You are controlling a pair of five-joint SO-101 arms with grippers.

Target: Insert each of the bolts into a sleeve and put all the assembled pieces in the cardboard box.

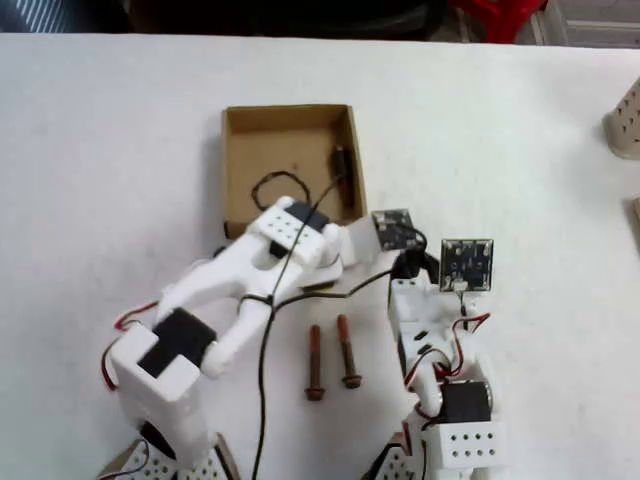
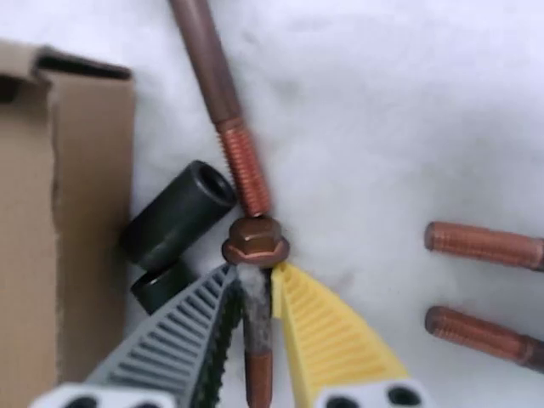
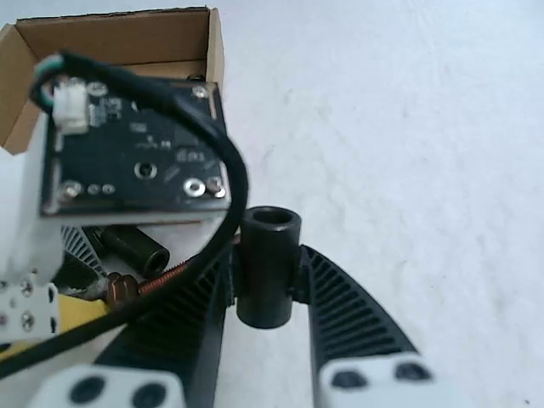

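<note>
Bolt (image 2: 255,242) pinched by shank in left gripper (image 2: 253,274), lower centre of frame, head outward. Right gripper (image 3: 266,285) clamps sleeve (image 3: 270,234), mid-frame; bore apparently not aligned with bolt axis.

In the left wrist view, the copper-coloured hex-head bolt (image 2: 255,242) pinched in the left gripper (image 2: 253,274) runs off the picture's edge, and its shank is blurred. A long copper-coloured threaded bolt (image 2: 223,110) is cut off before its head. A short black metal sleeve (image 2: 160,287) is half covered by the grey ribbed finger (image 2: 183,331). The brown cardboard box (image 2: 85,212) is cropped.

In the right wrist view, a dark circuit board (image 3: 136,161) hides much of the box. A black cable (image 3: 234,183) covers one edge of the upright black metal sleeve (image 3: 268,293) clamped in the right gripper (image 3: 265,259).

In the high view, the white left arm (image 1: 230,290) covers the box's near wall. A small dark object (image 1: 341,165) inside the box is too small to tell.
</note>
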